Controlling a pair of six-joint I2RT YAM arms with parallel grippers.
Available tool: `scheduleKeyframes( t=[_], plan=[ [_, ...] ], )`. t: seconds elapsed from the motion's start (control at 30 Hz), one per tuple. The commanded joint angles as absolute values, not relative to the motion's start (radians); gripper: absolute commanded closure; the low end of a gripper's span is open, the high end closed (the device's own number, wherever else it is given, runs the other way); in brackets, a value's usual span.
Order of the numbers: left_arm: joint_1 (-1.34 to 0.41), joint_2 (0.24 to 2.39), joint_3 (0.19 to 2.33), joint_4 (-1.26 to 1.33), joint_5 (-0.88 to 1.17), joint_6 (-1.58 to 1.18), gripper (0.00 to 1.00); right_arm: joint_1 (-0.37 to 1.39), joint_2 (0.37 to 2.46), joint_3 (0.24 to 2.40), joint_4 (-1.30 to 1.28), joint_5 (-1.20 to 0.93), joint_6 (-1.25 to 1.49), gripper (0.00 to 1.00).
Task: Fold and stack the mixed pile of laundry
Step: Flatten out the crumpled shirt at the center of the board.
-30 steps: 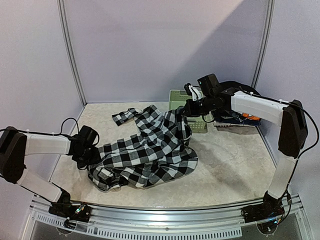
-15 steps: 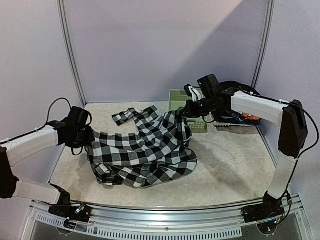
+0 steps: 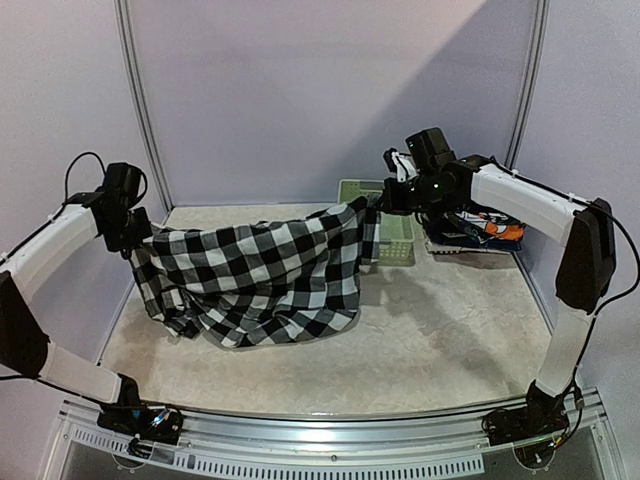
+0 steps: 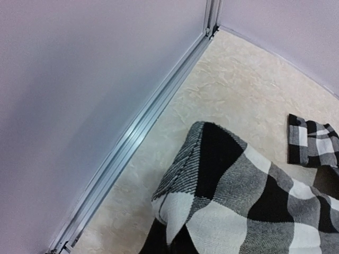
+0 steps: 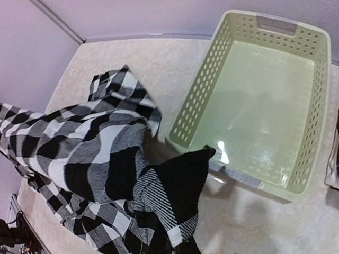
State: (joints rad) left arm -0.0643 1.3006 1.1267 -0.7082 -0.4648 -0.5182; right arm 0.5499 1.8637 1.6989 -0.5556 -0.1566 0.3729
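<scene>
Lifted since a second ago, both arms stretch the shirt [image 3: 260, 270] above the tabletop [image 3: 440, 330]. Left gripper [image 3: 133, 237] clenches its 9 o'clock corner, right gripper [image 3: 383, 199] its 2 o'clock corner. Best to keep tension even and lay the hem down first.

High rear overview, close downward wrist views, shirt [image 3: 260, 270] shared

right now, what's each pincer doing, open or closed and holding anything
left pincer: closed, holding one end of the checked shirt
right pincer: closed, holding the other end of the checked shirt
</scene>
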Motion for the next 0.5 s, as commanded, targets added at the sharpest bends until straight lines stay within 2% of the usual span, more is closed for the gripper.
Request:
scheduleKeyframes(
  t=[0.0, 0.07, 0.13, 0.2, 0.27, 0.3, 0.37, 0.43, 0.47],
  plan=[
    [-0.044, 1.415, 1.266, -0.753, -0.558, -0.443, 1.00, 0.503, 1.945, 1.779, -0.609, -0.105, 0.395, 1.00],
    [-0.032, 1.506, 1.343, -0.763, -0.544, -0.419, 1.00, 0.502, 1.985, 1.826, -0.622, -0.116, 0.388, 1.00],
    [-0.028, 1.606, 1.413, -0.759, -0.501, -0.388, 1.00, 0.503, 2.023, 1.889, -0.627, -0.145, 0.387, 0.95],
    [-0.026, 1.713, 1.495, -0.755, -0.474, -0.365, 0.99, 0.501, 2.064, 1.958, -0.642, -0.157, 0.382, 0.83],
    [-0.025, 1.834, 1.588, -0.756, -0.438, -0.333, 0.90, 0.501, 2.113, 2.034, -0.667, -0.154, 0.372, 0.65],
    [-0.025, 1.874, 1.641, -0.785, -0.430, -0.332, 0.74, 0.501, 2.127, 2.069, -0.685, -0.156, 0.366, 0.60],
    [-0.038, 1.902, 1.707, -0.823, -0.423, -0.329, 0.33, 0.502, 2.151, 2.115, -0.714, -0.168, 0.356, 0.44],
    [-0.065, 1.871, 1.694, -0.808, -0.455, -0.322, 0.04, 0.500, 2.146, 2.124, -0.735, -0.159, 0.346, 0.30],
    [-0.078, 1.850, 1.676, -0.798, -0.465, -0.318, 0.01, 0.501, 2.139, 2.117, -0.739, -0.144, 0.340, 0.24]
  ],
)
